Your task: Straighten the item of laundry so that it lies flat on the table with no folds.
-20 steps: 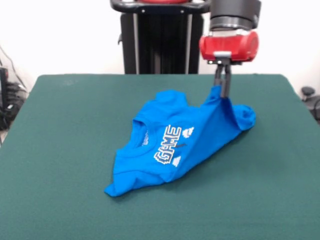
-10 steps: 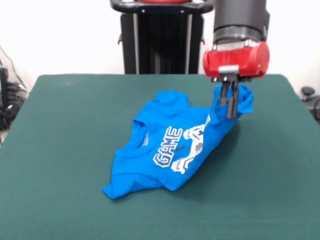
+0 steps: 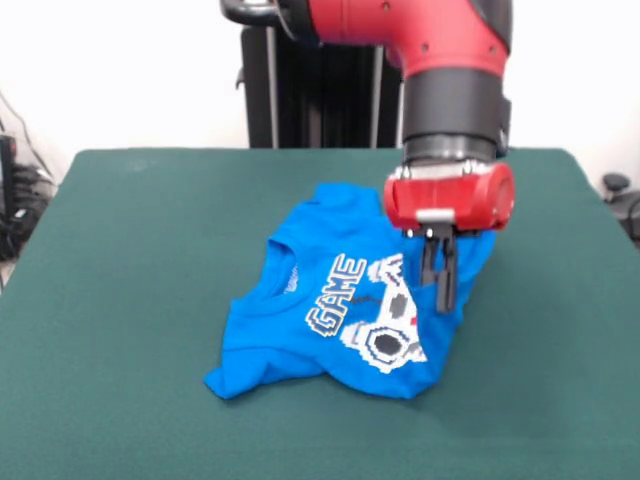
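So here's where I'm at, going left to right. The table (image 3: 120, 300) is bare dark green on the left side, nothing on it there. Then around the middle you hit the item of laundry (image 3: 290, 335), the bright blue tee, lying crumpled rather than flat. Its lowest left corner pokes out toward the near-left, and there's a fold ridge running along the bottom edge. The neck opening sits on the left-middle part of the heap, facing up. A rounded lump of cloth sticks up at the far side, near the top of the pile.

The print (image 3: 365, 318) is showing: "GAME" reads clearly in white pixel letters, slanted uphill to the right, and the white-grey controller graphic sits just right of and below it, a bit warped by the wrinkles.

Then my gripper (image 3: 440, 285), hanging below the red wrist housing (image 3: 450, 197). My two dark fingers are pinched together on a bit of the shirt's right side, and the blue fabric is gathered up around them, lifted off the table there. The cloth bunches behind the fingers too.

Right of me it's just plain green felt out to the rounded edge.
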Robot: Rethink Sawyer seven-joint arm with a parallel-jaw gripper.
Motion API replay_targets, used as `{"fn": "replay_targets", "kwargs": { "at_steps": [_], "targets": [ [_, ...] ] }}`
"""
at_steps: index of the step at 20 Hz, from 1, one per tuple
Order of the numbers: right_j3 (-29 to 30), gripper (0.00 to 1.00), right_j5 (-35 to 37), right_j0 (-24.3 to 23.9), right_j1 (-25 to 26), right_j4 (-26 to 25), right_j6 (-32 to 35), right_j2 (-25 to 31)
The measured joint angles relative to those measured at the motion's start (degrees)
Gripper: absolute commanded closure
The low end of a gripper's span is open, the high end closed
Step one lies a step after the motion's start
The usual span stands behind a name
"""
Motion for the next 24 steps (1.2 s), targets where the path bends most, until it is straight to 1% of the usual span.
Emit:
{"fn": "replay_targets", "kwargs": {
  "at_steps": [5, 8, 15, 24],
  "targets": [
    [-0.4, 1.00, 0.0, -0.9, 2.2, -0.7, 0.0, 2.5],
    [-0.4, 1.00, 0.0, -1.0, 2.5, -0.7, 0.0, 4.3],
    [-0.2, 1.00, 0.0, -1.0, 1.3, -0.7, 0.0, 7.7],
    [-0.1, 1.00, 0.0, -1.2, 0.2, -0.7, 0.0, 10.4]
  ]
}}
